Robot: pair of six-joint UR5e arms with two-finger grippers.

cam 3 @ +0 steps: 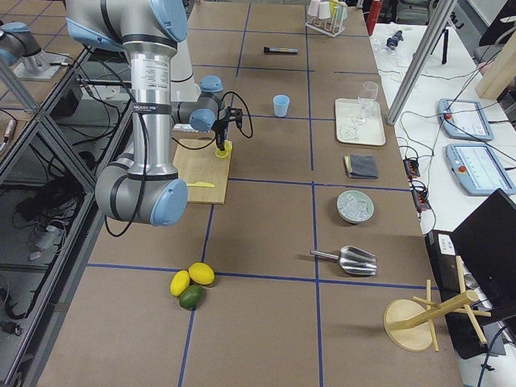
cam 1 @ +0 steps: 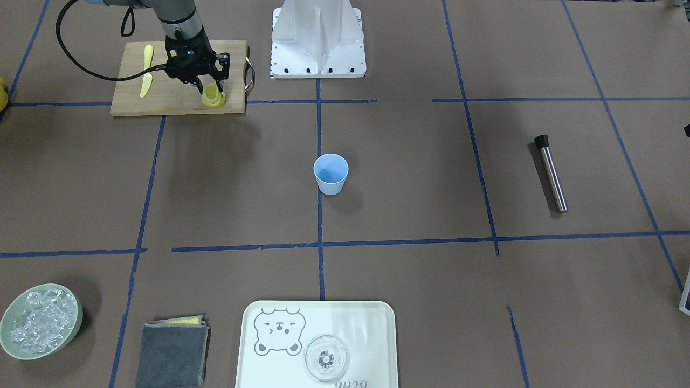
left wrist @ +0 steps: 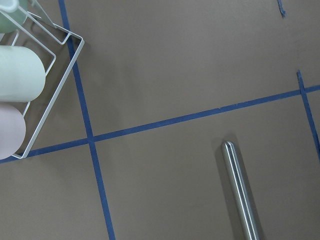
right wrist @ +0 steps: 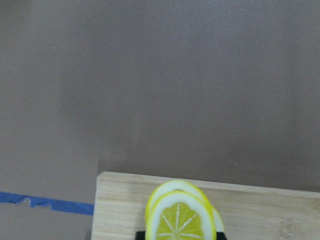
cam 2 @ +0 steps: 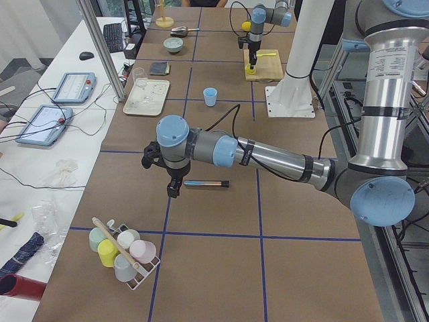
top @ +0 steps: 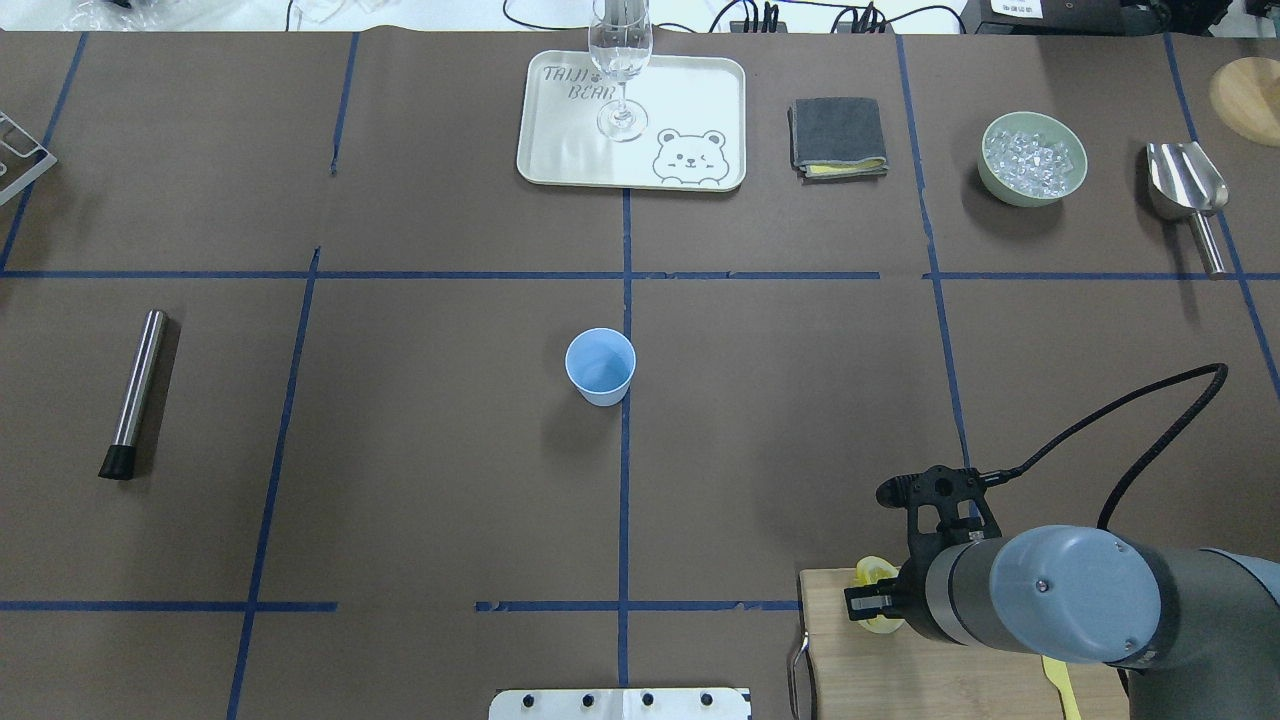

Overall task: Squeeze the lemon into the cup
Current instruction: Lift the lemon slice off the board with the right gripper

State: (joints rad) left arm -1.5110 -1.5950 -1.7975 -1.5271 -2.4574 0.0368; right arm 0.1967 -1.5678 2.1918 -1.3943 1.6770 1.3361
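Several lemon slices (cam 1: 213, 99) lie stacked on the near corner of a wooden cutting board (cam 1: 161, 94). They also show in the right wrist view (right wrist: 181, 220) and the overhead view (top: 873, 571). My right gripper (cam 1: 209, 89) hangs right over them, its fingers apart on either side of the stack, and is closing, about half open. The light-blue cup (cam 1: 330, 173) stands upright in the middle of the table (top: 600, 366), far from the board. My left gripper (cam 2: 173, 191) hovers over the table's left end beside a steel rod; I cannot tell whether it is open or shut.
A yellow plastic knife (cam 1: 146, 70) lies on the board. The steel rod (top: 135, 390) lies at the left. A tray (top: 560, 150) with a clear glass, a grey cloth (top: 838, 135), a bowl of ice (top: 1033, 158) and a scoop stand along the far edge. A wire cup rack (left wrist: 45, 75) is near the left gripper.
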